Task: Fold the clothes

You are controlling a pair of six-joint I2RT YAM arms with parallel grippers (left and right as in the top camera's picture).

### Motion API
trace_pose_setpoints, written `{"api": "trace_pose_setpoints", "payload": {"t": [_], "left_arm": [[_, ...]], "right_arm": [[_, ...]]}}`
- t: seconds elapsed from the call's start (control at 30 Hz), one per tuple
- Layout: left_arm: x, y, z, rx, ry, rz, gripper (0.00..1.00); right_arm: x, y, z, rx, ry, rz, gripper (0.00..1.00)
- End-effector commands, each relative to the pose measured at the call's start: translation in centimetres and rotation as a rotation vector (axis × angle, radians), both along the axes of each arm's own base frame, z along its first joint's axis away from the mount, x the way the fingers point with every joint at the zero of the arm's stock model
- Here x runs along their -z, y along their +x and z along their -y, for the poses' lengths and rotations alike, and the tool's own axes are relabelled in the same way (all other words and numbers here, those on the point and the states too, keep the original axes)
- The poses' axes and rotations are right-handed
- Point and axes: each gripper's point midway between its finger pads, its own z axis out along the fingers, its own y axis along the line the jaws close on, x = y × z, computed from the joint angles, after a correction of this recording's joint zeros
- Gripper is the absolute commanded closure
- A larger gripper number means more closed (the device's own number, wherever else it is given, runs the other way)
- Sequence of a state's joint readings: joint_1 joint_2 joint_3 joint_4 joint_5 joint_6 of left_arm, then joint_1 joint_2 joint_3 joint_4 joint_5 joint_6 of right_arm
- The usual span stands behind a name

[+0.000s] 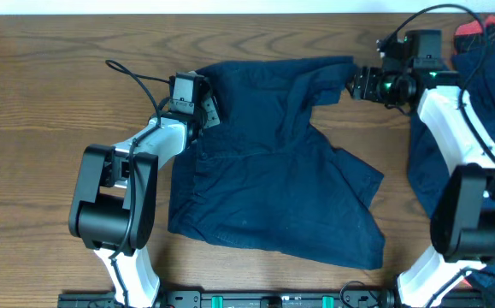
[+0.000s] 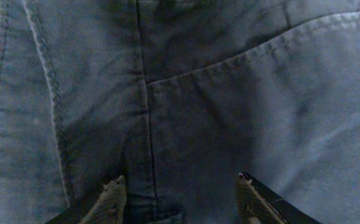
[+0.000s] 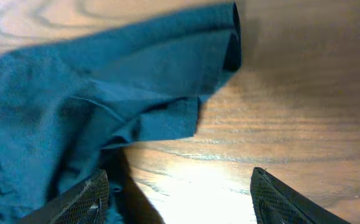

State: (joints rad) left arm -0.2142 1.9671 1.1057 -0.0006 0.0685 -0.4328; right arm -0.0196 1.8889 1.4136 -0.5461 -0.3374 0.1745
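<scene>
Wooden table (image 1: 42, 103), navy shorts (image 1: 273, 180) spread across its middle (matte, wrinkled), 1 more navy garment (image 1: 478, 94) bunched along the right edge, left gripper (image 1: 211, 109) low over the shorts' far left part, fingers partly apart, gripping nothing, right gripper (image 1: 358, 84) at their far right corner, slightly wider, empty.

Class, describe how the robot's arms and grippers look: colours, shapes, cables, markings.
The left arm and right arm have white links and black joint housings. A thin black cable loops from each wrist. Green lights glow near the right wrist. The fingers are dark, tapered, with a textured grid surface.
</scene>
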Motion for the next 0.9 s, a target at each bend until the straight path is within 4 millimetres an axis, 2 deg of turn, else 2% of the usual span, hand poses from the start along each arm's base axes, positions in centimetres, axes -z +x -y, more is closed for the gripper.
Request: {"api": "trace_pose_setpoints", "payload": {"t": [0.0, 0.37, 0.5, 0.8, 0.87], "left_arm": [[-0.1, 0.2, -0.2, 0.017, 0.014, 0.005, 0.42], [0.2, -0.5, -0.4, 0.024, 0.025, -0.023, 0.43], [0.5, -0.8, -0.5, 0.024, 0.028, -0.042, 0.43], [0.8, -1.2, -0.5, 0.025, 0.032, -0.058, 0.43], [1.0, -1.3, -0.5, 0.025, 0.032, -0.063, 0.43]], "right_arm": [[1.4, 0.3, -0.4, -0.018, -0.018, -0.019, 0.29], [6.1, 2.6, -1.1, -0.034, -0.009, -0.012, 0.36], [7.0, 3.7, -2.0, -0.056, 0.009, 0.026, 0.36], [5.0, 6.7, -3.7, -0.092, 0.017, 0.195, 0.36], [4.8, 7.0, -3.9, -0.093, 0.017, 0.21, 0.42]]}}
